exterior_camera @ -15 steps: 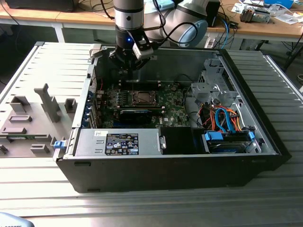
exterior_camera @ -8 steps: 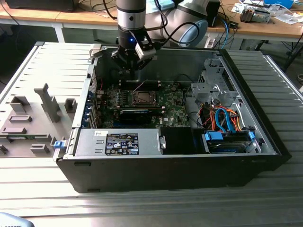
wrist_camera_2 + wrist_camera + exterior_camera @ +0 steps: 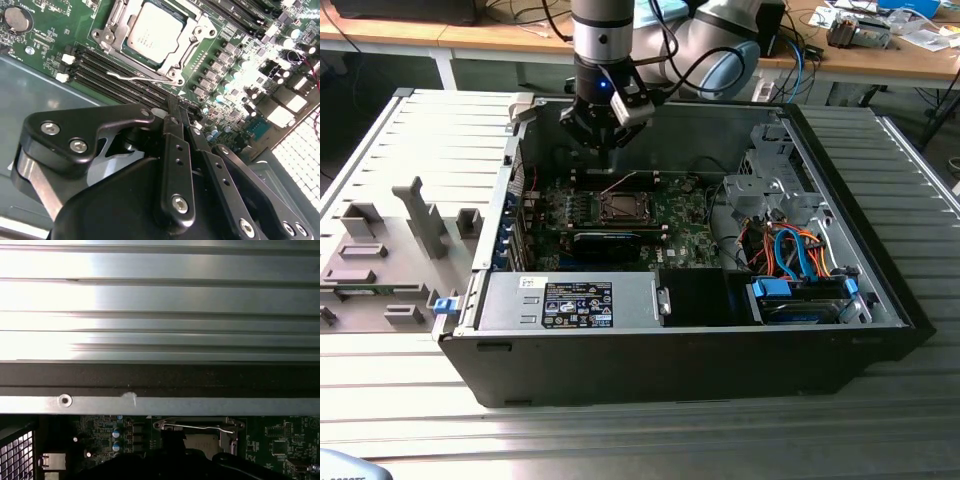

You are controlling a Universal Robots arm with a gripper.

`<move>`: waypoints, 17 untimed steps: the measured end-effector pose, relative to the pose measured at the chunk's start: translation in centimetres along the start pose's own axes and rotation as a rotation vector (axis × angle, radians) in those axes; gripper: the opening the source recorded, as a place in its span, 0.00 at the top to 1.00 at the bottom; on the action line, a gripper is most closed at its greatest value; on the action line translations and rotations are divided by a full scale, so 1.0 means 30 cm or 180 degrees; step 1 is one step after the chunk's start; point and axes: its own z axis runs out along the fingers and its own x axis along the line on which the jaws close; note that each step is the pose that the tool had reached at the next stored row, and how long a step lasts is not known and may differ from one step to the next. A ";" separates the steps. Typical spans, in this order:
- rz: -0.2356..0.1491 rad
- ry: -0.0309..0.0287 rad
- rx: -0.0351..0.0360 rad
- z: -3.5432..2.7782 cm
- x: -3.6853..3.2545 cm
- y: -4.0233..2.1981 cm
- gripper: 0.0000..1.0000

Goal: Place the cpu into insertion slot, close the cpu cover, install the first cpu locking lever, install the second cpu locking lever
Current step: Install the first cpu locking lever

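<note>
My gripper [image 3: 181, 117], clenched and empty, hovers above the far edge of the insertion slot [image 3: 620, 207]; the cpu [image 3: 156, 31] sits seated just nearer.

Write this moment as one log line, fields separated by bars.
gripper: shut, empty, above board | cpu: seated in insertion slot | cpu cover: closed over chip | locking lever: sticks up at a slant from socket
</note>
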 end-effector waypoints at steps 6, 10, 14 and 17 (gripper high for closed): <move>0.0000 -0.0001 -0.0001 0.001 -0.046 0.000 0.89; 0.0000 0.0000 0.0000 0.003 -0.050 0.000 0.89; 0.0000 0.0000 0.0000 0.004 -0.053 -0.001 0.89; 0.0000 0.0000 0.0000 0.005 -0.053 0.000 0.89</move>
